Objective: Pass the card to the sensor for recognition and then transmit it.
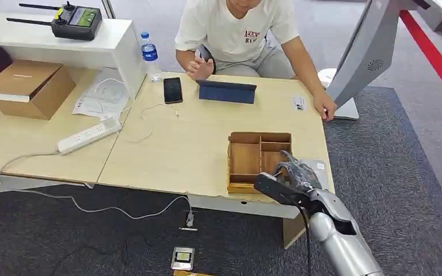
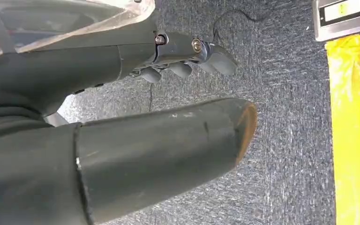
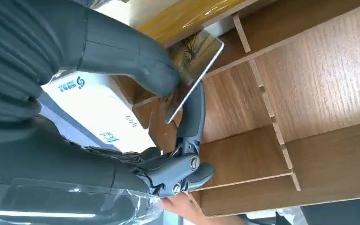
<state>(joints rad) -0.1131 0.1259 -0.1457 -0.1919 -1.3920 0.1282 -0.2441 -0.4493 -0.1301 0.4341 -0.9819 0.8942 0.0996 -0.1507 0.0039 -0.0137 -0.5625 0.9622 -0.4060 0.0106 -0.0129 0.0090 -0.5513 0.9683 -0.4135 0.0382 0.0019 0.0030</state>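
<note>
While the left hand hangs low over the speckled grey carpet with its fingers open and holding nothing, the right hand is the busy one, reached over the near right corner of the table. Seen from its wrist, the thick thumb and a dark finger pinch the card, a thin, stiff, glossy rectangle with a printed picture, lifted by one end just above the wooden tray. Gripping it edge-on like that leaves most of its face free, which I judge suits presenting it to a reader. The tray is plain brown board, split by slim dividers into open compartments, and sits at the corner of the pale wood-grain table. A white box with printed labels lies just beside the tray, under the hand. Farther off, a dark tablet stands propped up and a black phone lies flat, and a person in a white shirt sits at the far edge, one hand resting near a small card.
</note>
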